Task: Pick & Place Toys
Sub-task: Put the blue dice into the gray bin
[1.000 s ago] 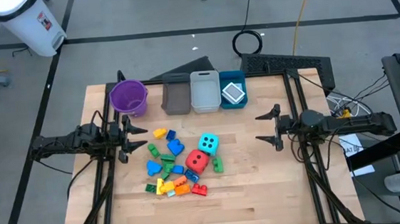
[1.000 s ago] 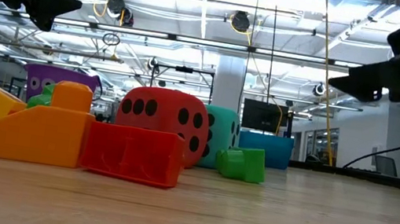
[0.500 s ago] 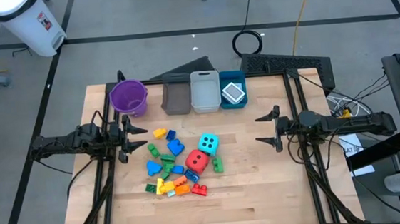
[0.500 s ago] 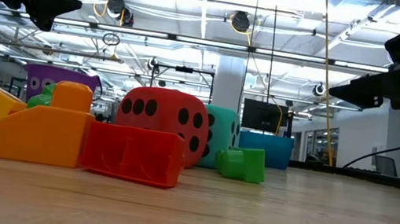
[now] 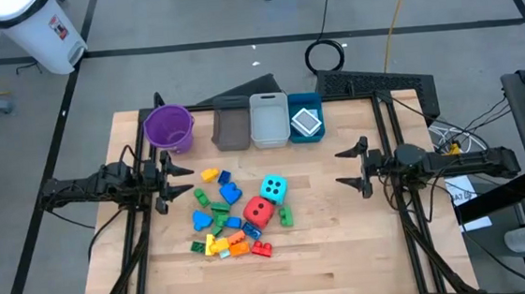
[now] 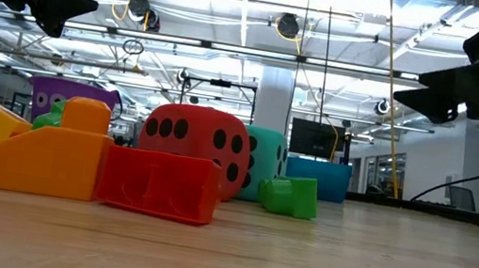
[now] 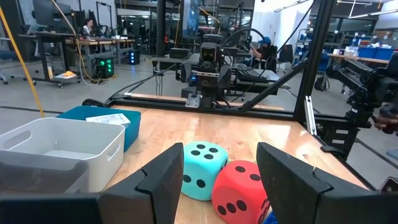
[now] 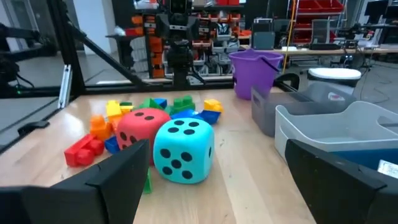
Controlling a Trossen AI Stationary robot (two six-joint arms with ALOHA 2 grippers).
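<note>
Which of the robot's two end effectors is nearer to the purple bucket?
The left. The left end effector hovers just in front of the purple bucket, on its side of the table; the right end effector waits across the table, beyond the toy pile.

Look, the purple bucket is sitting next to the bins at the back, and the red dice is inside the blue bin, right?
Not quite. The purple bucket does sit beside the bins at the back, but the red dice is not in the blue bin. It sits on the table right beside the cyan dice, among the bricks. The high view shows it.
</note>
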